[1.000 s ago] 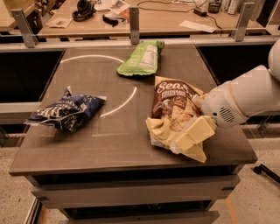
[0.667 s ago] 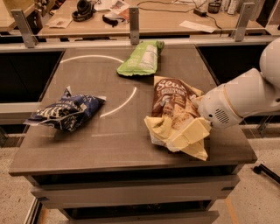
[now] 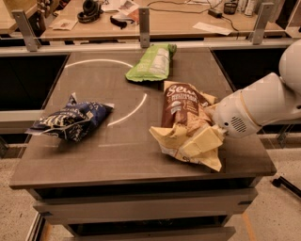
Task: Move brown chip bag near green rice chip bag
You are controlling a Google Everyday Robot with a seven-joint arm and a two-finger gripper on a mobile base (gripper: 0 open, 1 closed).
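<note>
The brown chip bag (image 3: 181,106) lies crumpled on the right half of the table, its dark brown top with white script pointing to the back and its pale cream lower part bunched up toward the front. My gripper (image 3: 201,142) comes in from the right on a white arm and is closing on the bag's lower right part. The green rice chip bag (image 3: 150,63) lies flat at the back centre of the table, a short gap beyond the brown bag's top edge.
A dark blue bag with white print (image 3: 70,121) lies at the table's left. The grey table (image 3: 117,160) carries a white curved line. Behind it a metal rail (image 3: 143,21) and a desk with headphones (image 3: 89,10) and papers.
My arm and the brown chip bag have shifted slightly left and toward the back together. The green bag and the blue bag have not moved.
</note>
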